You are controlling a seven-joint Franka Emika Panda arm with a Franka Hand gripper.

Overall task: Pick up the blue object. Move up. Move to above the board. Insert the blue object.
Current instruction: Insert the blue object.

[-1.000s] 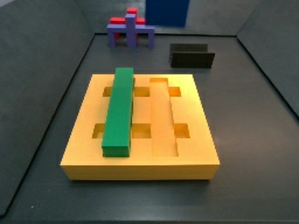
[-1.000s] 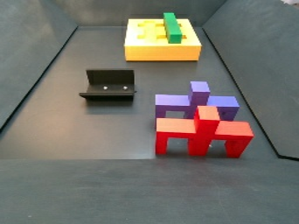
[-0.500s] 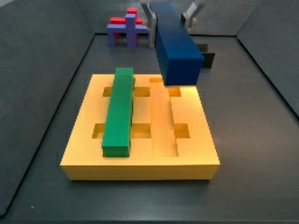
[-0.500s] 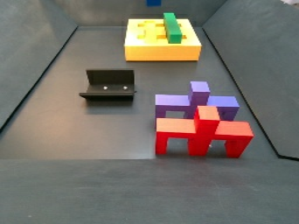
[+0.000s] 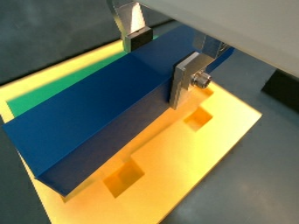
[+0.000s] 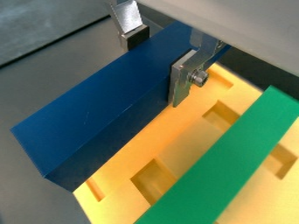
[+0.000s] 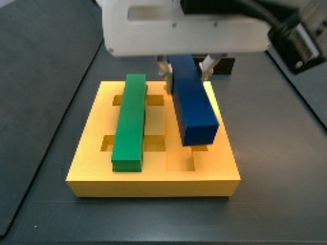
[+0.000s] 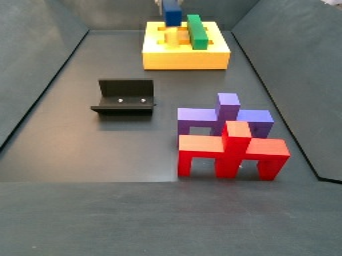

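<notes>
My gripper (image 7: 186, 69) is shut on the blue object (image 7: 192, 101), a long dark-blue bar, near its middle. It holds the bar lengthwise over the right groove of the yellow-orange board (image 7: 153, 178), close above it; I cannot tell if they touch. Both wrist views show the fingers (image 5: 187, 77) (image 6: 186, 77) clamped on the bar's sides (image 5: 93, 114) (image 6: 105, 114), with the board (image 5: 216, 131) (image 6: 176, 140) beneath. In a side view the bar (image 8: 173, 14) stands over the board's (image 8: 187, 60) far part.
A green bar (image 7: 129, 120) (image 8: 197, 30) (image 6: 233, 157) (image 5: 59, 83) lies in the board's left groove, beside the blue bar. The fixture (image 8: 124, 97) stands on the floor. A purple-and-red block piece (image 8: 230, 140) stands near it. A small black box (image 7: 225, 65) sits behind the board.
The gripper has come down and forward with the blue bar, from high above the board to low over its right groove. The arm's white body now fills the top of a side view.
</notes>
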